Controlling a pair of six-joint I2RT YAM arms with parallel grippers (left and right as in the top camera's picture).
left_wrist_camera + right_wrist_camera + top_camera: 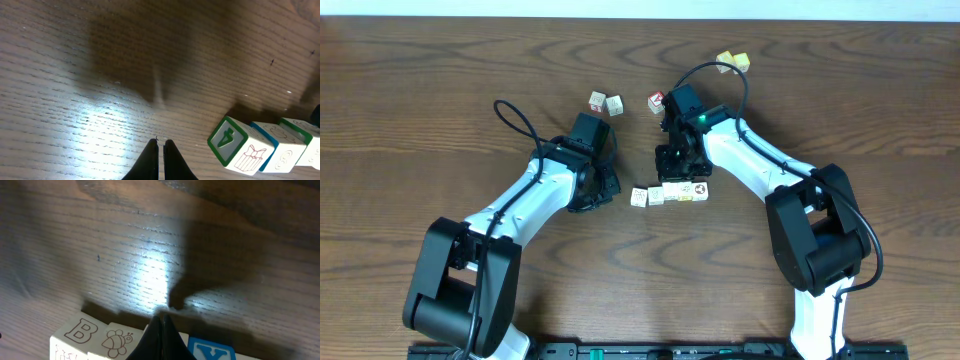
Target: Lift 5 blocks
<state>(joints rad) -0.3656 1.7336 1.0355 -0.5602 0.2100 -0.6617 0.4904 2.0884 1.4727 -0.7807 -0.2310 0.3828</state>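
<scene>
Several cream-white blocks lie side by side in a row [670, 193] at the table's middle. The left wrist view shows the row's end block [235, 146], with a green 4 and a red gift drawing, and two more blocks beyond it. My left gripper [161, 143] is shut and empty, low over bare wood just left of the row [607, 189]. My right gripper [161, 318] is shut, its tips right over the row between the bee block [116, 341] and the blue Y block [210, 351]. Overhead it [680, 177] is at the row's far side.
Two more cream blocks [605, 102] sit at the back, left of centre. A red-topped cube [657, 100] lies beside the right arm's wrist. Two yellow-green cubes [732, 61] are at the far back right. The table [420, 120] is dark wood.
</scene>
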